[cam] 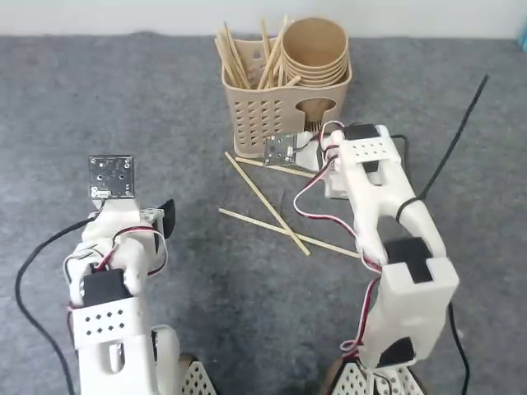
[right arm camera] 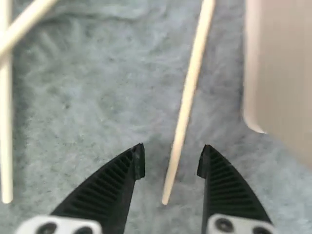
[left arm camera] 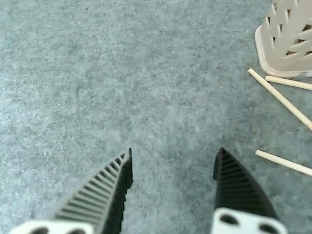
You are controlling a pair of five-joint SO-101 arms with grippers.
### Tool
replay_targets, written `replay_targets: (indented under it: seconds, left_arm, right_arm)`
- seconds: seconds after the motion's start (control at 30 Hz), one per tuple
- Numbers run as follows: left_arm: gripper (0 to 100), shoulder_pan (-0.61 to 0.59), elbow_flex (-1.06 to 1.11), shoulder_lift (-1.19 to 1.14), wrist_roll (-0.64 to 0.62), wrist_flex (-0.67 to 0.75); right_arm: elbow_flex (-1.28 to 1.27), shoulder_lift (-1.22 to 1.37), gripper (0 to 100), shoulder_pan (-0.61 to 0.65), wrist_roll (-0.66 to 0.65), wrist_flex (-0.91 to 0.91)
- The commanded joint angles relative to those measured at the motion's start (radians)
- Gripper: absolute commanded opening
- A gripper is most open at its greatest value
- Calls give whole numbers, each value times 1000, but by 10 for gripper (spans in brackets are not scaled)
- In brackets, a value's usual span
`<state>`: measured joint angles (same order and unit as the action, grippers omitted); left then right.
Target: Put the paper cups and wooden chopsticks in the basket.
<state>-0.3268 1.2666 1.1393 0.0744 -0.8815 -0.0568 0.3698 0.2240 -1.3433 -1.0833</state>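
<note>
Right claw (right arm camera: pixel 170 161): spread wide, gripping nothing, low over the desk (cam: pixel 99 99) just in front of the basket (cam: pixel 247 123). One loose chopstick (right arm camera: pixel 187 97) lies flat with its near end between my fingertips; its long axis runs on from my claw alongside the basket's front wall. A second chopstick (cam: pixel 265 202) slants from the basket's foot toward the desk's near edge. A third chopstick (cam: pixel 255 222) crosses its near end, lying closer to side-to-side. Paper cups (cam: pixel 314 49) sit stacked, mouths up, in the basket at the desk's far edge, beside upright chopsticks (cam: pixel 235 58). Left claw (left arm camera: pixel 173 165): spread, empty, over bare desk toward the left side.
</note>
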Motion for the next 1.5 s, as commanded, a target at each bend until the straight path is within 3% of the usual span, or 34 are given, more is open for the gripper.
replay_targets:
  seconds: [0.0,0.47,0.63,0.77,1.0,1.2,1.37,1.47]
  left_arm:
    - [261,-2,-5,28,-14,23]
    - [261,0,1,28,-11,23]
    - [261,0,1,28,-11,23]
    - [261,2,1,28,-11,23]
    - [261,2,2,28,-11,23]
    - [261,2,2,28,-11,23]
    - [261,2,25,28,-9,64]
    - [261,2,28,28,-9,71]
  right_arm:
    - [77,27,194,-13,-32,4]
    - [365,332,185,-58,-34,-5]
    - [379,387,6,-42,-34,-5]
    - [381,383,9,-39,-34,-88]
    - [381,220,9,22,-35,-421]
    - [374,27,9,47,-123,-688]
    - [301,-156,8,48,-106,-693]
    - [264,-271,8,62,-6,-634]
